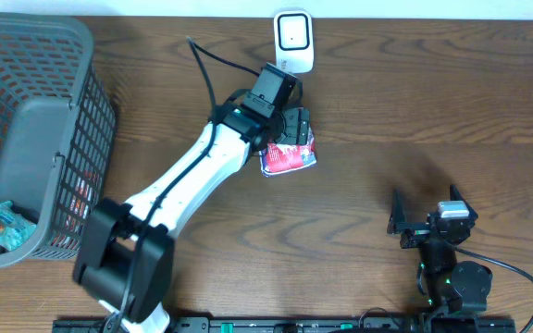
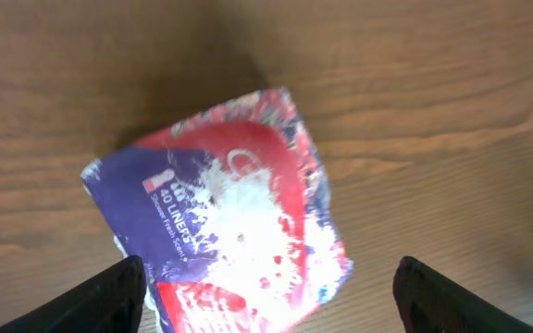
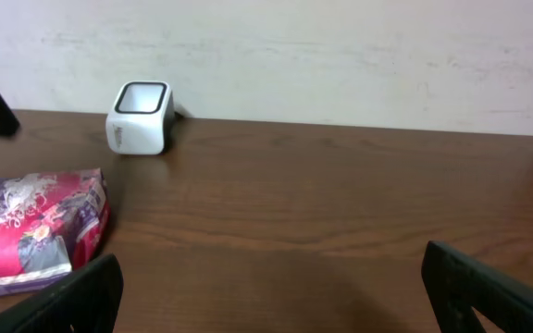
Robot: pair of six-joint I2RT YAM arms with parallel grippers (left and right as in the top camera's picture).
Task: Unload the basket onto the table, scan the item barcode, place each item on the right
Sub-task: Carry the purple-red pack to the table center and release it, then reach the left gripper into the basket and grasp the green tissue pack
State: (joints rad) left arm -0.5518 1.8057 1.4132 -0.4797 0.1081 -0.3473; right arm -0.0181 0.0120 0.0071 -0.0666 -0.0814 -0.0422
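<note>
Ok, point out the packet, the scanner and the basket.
packet [image 2: 229,231], left wrist view, middle of its red and purple face.
scanner [image 3: 140,120], right wrist view, its white front side.
basket [image 1: 89,171], overhead view, its mesh side wall.

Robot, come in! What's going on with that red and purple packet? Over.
Left gripper open, over the packet, not gripping. Right gripper open, off to the side. Packet flat on the table, near the scanner. Nothing between them.

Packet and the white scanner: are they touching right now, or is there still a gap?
Apart. The right wrist view shows a strip of bare table between the packet and the white scanner, which stands farther back by the wall.
</note>
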